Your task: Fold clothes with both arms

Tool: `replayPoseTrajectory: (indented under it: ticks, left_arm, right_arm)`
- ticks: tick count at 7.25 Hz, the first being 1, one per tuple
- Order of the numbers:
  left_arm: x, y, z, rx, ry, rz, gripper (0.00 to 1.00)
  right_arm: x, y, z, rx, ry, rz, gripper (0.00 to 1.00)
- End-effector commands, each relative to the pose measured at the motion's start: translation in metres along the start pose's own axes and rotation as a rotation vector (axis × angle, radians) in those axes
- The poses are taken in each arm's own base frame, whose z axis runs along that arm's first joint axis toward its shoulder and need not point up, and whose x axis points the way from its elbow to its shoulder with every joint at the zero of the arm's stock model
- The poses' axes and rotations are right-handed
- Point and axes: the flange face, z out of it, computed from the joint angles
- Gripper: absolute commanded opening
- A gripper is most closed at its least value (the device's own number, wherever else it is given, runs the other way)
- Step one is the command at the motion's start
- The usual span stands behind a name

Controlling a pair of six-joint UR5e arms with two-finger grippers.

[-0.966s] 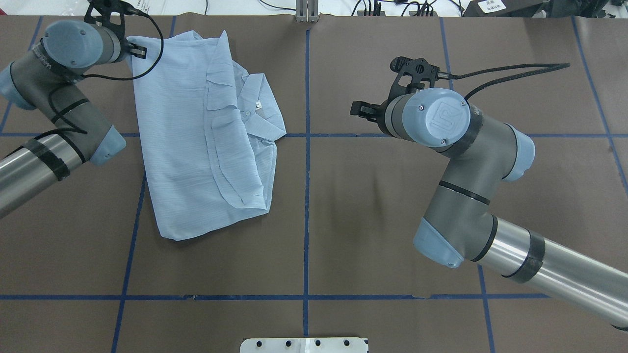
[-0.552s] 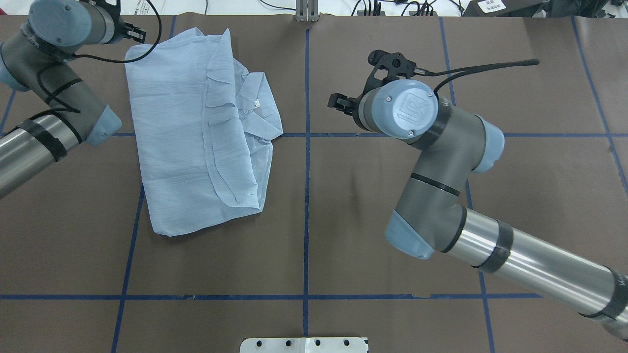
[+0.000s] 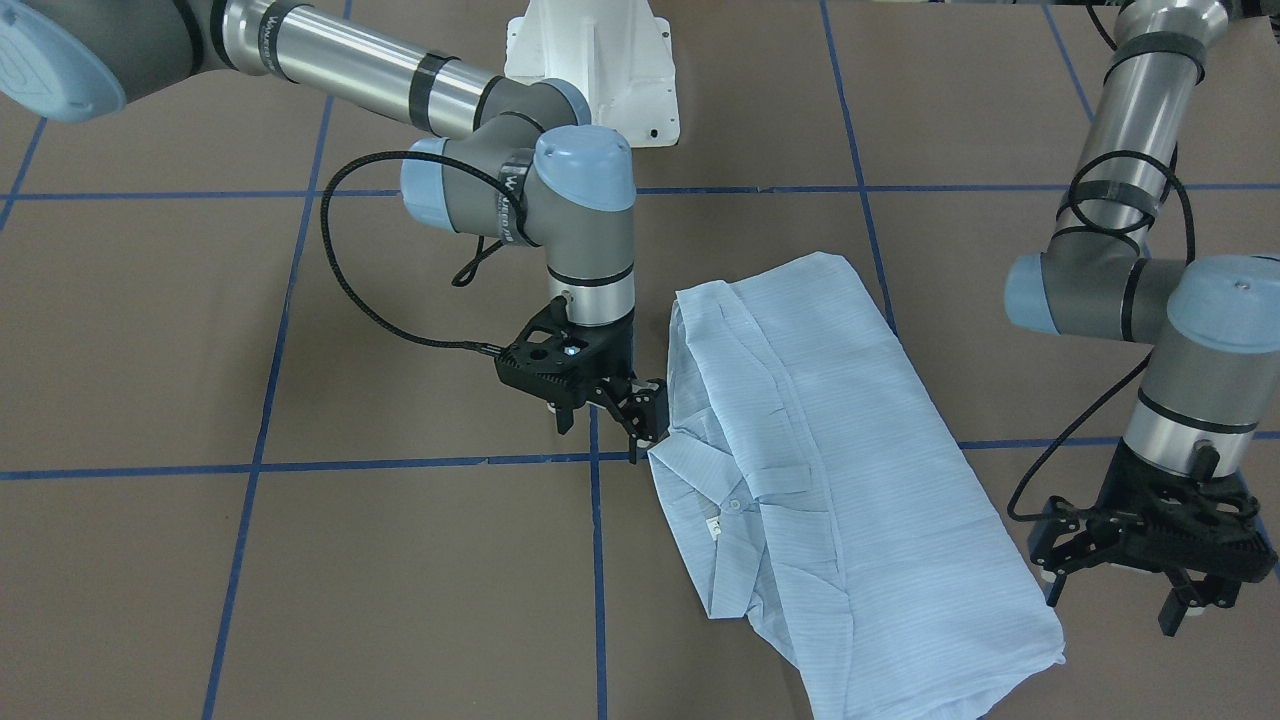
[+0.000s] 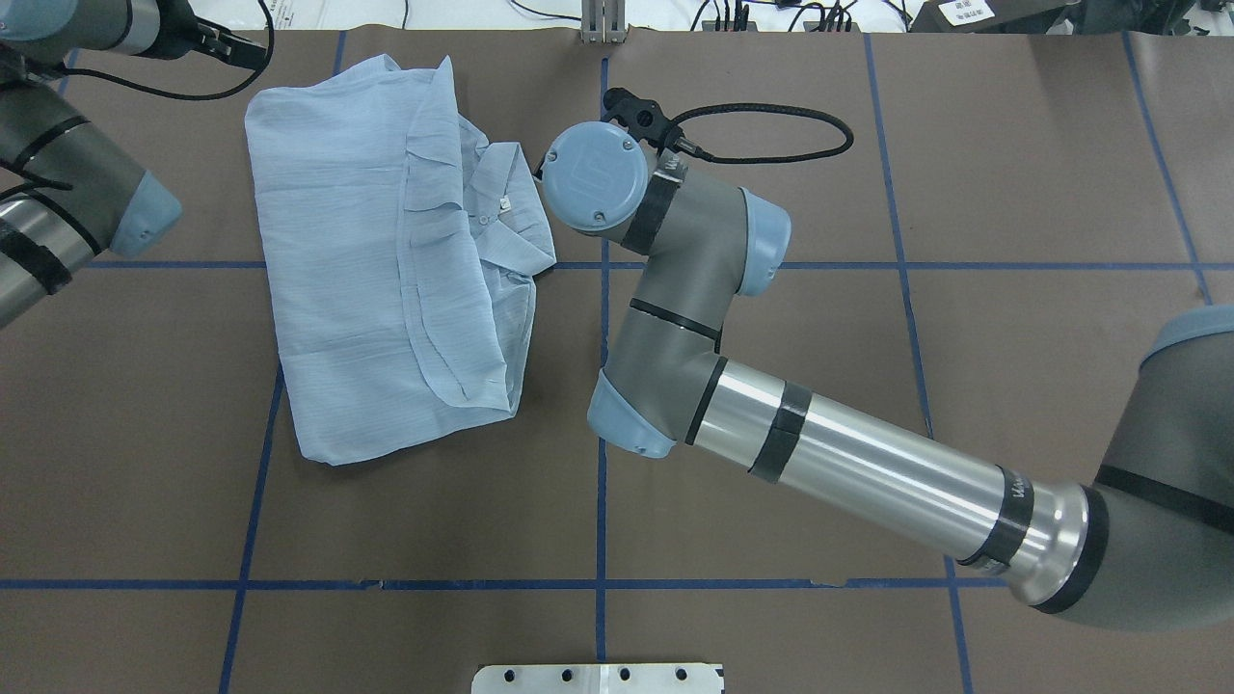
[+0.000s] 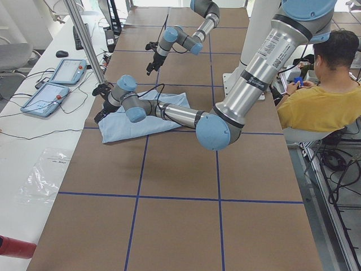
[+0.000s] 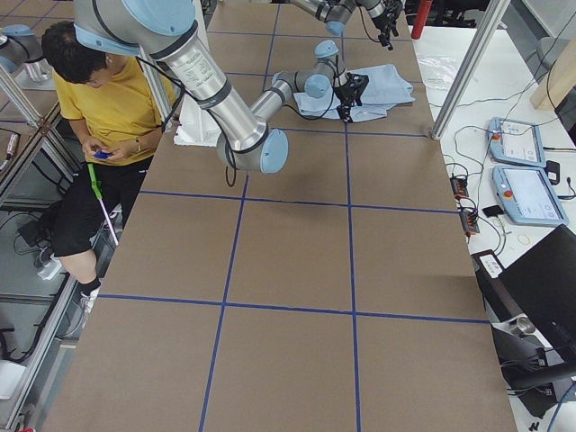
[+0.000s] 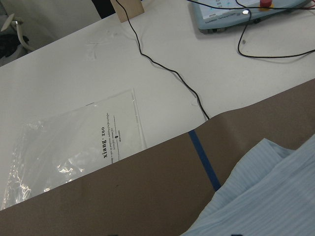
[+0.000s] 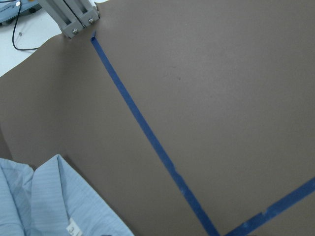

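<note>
The pale-blue striped shirt [image 4: 376,260] lies folded on the brown table, left of centre, collar and white label facing right; it also shows in the front view [image 3: 840,500]. My right gripper [image 3: 643,418] hangs low at the collar's tip, fingers wide open, holding nothing that I can see. In the overhead view it is hidden under its wrist [image 4: 595,176]. The right wrist view shows the collar [image 8: 39,206] at its lower left. My left gripper [image 3: 1200,605] is open and empty, just off the shirt's far left corner. The left wrist view shows that shirt edge [image 7: 266,196].
Blue tape lines [image 4: 603,424] grid the table. A white pedestal [image 3: 590,60] stands at the near edge. Beyond the far edge are a plastic bag [image 7: 74,147], cables and teach pendants [image 5: 51,96]. A metal post [image 8: 69,14] stands there. A seated person [image 5: 321,107] is beside the robot.
My right arm has swung left across the centre line to the shirt's collar. My left arm has let go of the shirt's far corner and drawn back to the far left.
</note>
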Motion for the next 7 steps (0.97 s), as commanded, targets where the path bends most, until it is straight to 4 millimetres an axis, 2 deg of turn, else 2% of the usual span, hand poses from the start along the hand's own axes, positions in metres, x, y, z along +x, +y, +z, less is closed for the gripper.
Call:
replayPoseTrajectory:
  ticks: [1,2,4,5,7]
  left_arm:
    - [0.0,-0.001,-0.003,0.005,0.004,0.0,1.0]
    - [-0.003,0.005,-0.003,-0.001,0.001,-0.001,1.0]
    - [-0.004,0.01,-0.008,0.005,0.004,0.0,1.0]
    - [-0.003,0.01,-0.009,0.006,0.004,0.002,1.0]
    - [-0.004,0.011,-0.008,0.005,0.004,0.001,1.0]
  right_arm:
    - [-0.022,0.043,0.013,0.008,0.022,0.017,0.88]
    - [-0.025,0.055,0.02,0.012,0.036,0.006,0.86]
    - [-0.021,0.062,0.052,0.028,-0.028,0.007,0.84]
    - [-0.023,0.068,0.05,0.026,-0.032,0.004,0.83]
    - [-0.019,0.077,0.055,0.041,-0.027,-0.006,0.72]
